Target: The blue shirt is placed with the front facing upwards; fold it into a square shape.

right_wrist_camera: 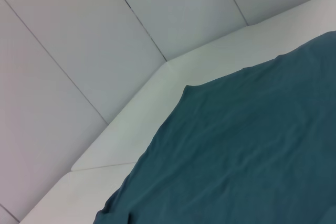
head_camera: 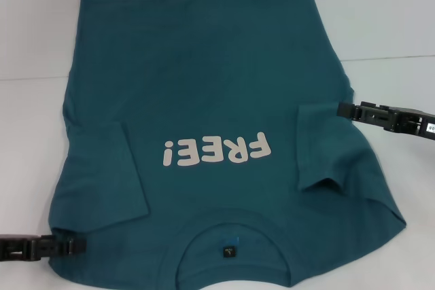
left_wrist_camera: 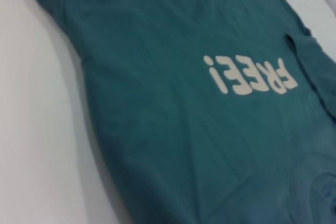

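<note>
A white desk [head_camera: 394, 25] fills the frame, with pale wall panels behind it in the right wrist view. The blue shirt [head_camera: 204, 86] lies spread over most of the head view, front up, its "FREE!" print [head_camera: 214, 149] near the centre and the collar [head_camera: 231, 236] at the bottom edge. Both sleeves are already turned inward onto the body: one at lower left, one at centre right.

The left gripper [head_camera: 71, 244] sits at the lower left of the frame, its tip at the shirt's shoulder edge. The right gripper [head_camera: 350, 109] reaches in from the right edge, its tip above the cloth by the folded sleeve. Whether the left pair of jaws is closed on fabric or not cannot be told.

The sleeve folds look done or nearly so. Next, probably, comes the lengthwise fold, which calls for both arms gripping one end and carrying it evenly over the other.
</note>
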Tool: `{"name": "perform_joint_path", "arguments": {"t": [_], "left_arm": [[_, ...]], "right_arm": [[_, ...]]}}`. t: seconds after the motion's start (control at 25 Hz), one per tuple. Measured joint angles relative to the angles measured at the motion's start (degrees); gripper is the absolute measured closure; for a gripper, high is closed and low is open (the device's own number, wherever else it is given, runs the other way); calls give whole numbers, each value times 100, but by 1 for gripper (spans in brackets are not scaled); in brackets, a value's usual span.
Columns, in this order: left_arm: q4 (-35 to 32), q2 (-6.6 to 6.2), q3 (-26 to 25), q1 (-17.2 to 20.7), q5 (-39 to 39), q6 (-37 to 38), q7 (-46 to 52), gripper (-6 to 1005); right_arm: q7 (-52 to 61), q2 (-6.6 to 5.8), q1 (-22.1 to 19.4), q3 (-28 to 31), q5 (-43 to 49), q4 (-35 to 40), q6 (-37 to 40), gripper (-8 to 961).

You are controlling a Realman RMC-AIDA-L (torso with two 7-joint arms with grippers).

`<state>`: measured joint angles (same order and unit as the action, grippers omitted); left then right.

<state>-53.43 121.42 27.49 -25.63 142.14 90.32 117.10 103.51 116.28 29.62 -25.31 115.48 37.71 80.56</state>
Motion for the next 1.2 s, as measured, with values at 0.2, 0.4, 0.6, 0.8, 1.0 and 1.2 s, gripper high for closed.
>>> {"name": "perform_joint_path", "arguments": {"t": [0.2,0.4,0.6,0.8,1.0,1.2], "left_arm": [[-33,-9,-7,23,43,44,20,109],[-35,-14,11,32,59,91,32,108],[-36,-14,32,29,115,114,32,108],[-18,-8,31,3,130,134,32,109],[16,31,196,-66,85,142,16,109],[46,100,264,-196,58,148,13,108]], "right_arm": [[2,0,0,0,0,0,16,8],[3,-1,1,0,0,0,34,8],[11,-20,0,0,0,-7,45,8],[11,-33,0,5,1,-15,48,8],[11,-35,0,10,1,-16,48,8],[11,-36,0,9,0,-19,30,9]]}}
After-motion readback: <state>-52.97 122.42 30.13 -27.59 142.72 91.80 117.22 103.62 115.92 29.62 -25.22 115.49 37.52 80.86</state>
